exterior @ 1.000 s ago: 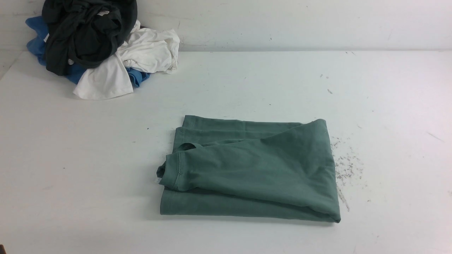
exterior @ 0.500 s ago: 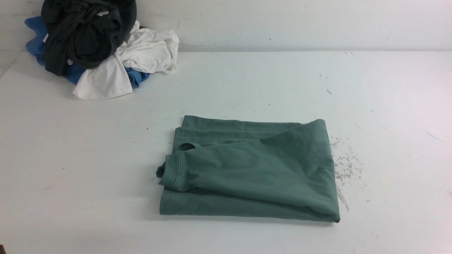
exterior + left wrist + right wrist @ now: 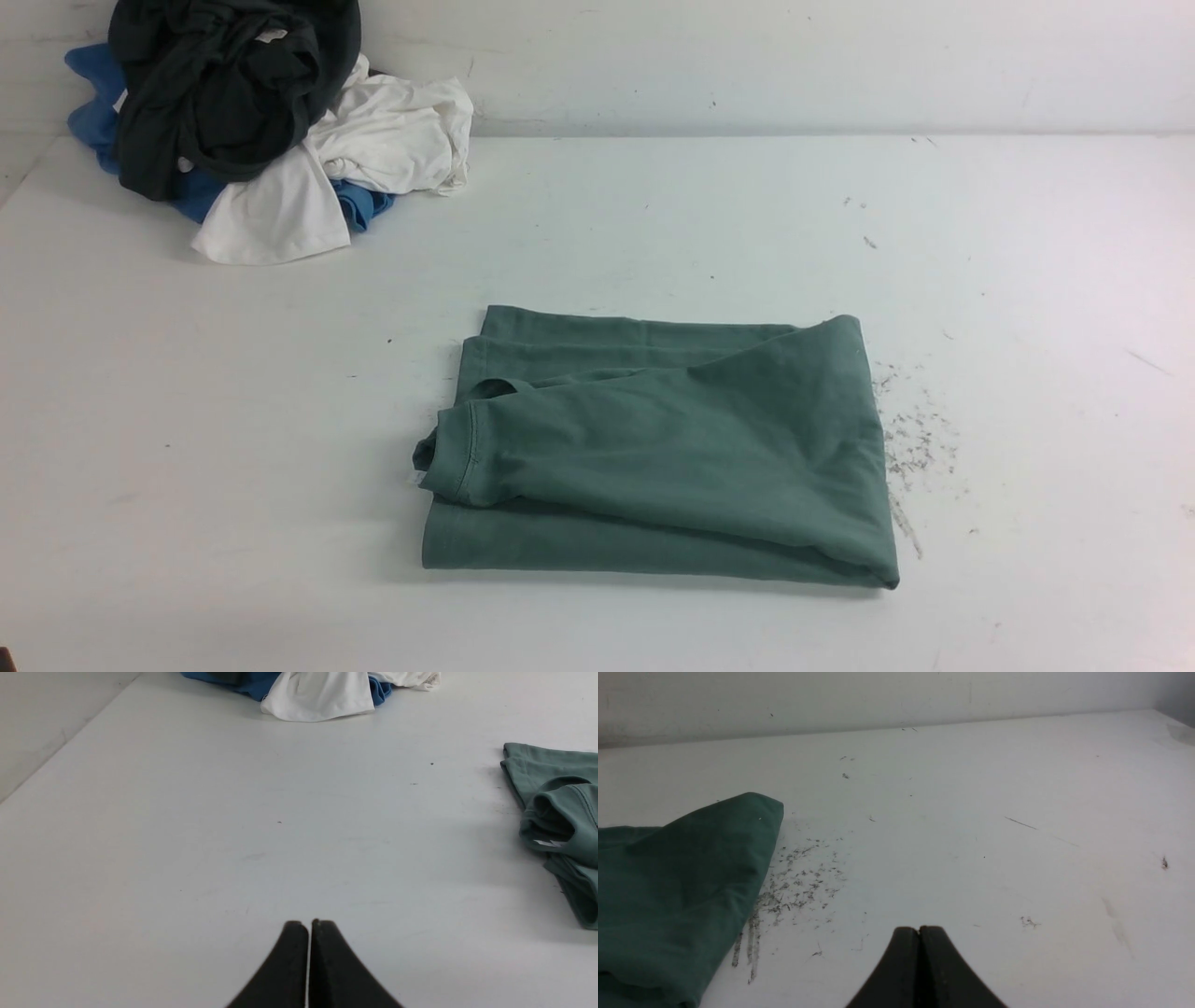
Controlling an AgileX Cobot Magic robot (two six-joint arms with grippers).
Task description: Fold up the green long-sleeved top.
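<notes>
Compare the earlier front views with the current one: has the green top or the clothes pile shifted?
No visible movement of either: the folded green top lies as it did, with the collar end toward the robot's left, and the pile of black, white and blue garments sits at the far left as before. Nothing was taken hold of or let go.

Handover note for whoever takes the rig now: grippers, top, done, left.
Left gripper: shut, holding nothing.
Right gripper: shut, holding nothing.
Green top: middle of the table, folded into a rough rectangle, neck end toward the robot's left.
Done: top looks folded.
Left: probably nothing more than an optional tidy; upper layer lies skewed over the lower ones.
Other clothes: piled far left.
</notes>
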